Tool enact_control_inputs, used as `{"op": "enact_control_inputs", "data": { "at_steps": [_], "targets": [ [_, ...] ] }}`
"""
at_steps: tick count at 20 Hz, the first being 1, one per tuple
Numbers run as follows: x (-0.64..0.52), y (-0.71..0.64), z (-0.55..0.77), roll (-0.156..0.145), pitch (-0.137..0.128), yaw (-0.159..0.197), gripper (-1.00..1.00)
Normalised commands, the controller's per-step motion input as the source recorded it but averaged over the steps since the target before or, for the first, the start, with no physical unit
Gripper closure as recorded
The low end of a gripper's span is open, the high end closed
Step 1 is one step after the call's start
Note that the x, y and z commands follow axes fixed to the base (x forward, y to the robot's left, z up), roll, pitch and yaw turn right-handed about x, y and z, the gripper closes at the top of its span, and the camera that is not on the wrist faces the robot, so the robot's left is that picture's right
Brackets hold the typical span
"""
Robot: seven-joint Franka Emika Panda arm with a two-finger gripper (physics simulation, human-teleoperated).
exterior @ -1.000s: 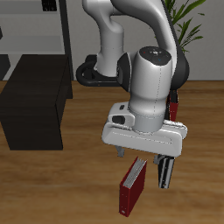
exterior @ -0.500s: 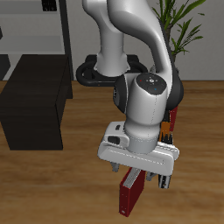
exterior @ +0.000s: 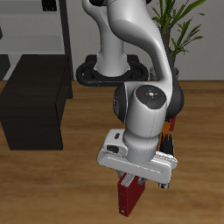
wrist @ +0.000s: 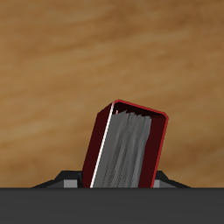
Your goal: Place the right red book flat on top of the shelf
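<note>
The right red book (exterior: 128, 199) stands upright near the table's front edge, dark red with a white page block; the wrist view shows it close up (wrist: 131, 147). My gripper (exterior: 131, 182) is closed on the book, low over its top, with one finger on each side of it and only the finger ends showing in the wrist view (wrist: 115, 182). The pads are touching the covers. The shelf (exterior: 35, 96), a low matte black cabinet with a flat top, stands farther back and to the side, well apart from the gripper.
A slimmer red book with a dark edge (exterior: 174, 122) stands just behind the gripper, partly hidden by the arm. A tall grey open-frame rack (exterior: 54, 24) rises behind the shelf. A potted plant (exterior: 182, 26) is at the back.
The gripper has come down over the right red book, so its fingers now straddle the book's top. The book and the shelf have not moved.
</note>
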Motion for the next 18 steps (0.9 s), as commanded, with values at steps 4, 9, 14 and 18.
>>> {"op": "enact_control_inputs", "data": {
  "at_steps": [4,9,14,18],
  "targets": [
    [-0.15,-0.07,0.22,0.010,-0.028,0.008,1.00],
    [-0.24,-0.07,0.40,0.012,-0.057,0.028,1.00],
    [-0.27,-0.15,0.41,-0.011,-0.037,0.000,1.00],
    [-0.47,-0.15,0.60,0.018,-0.101,0.021,1.00]
  ]
}}
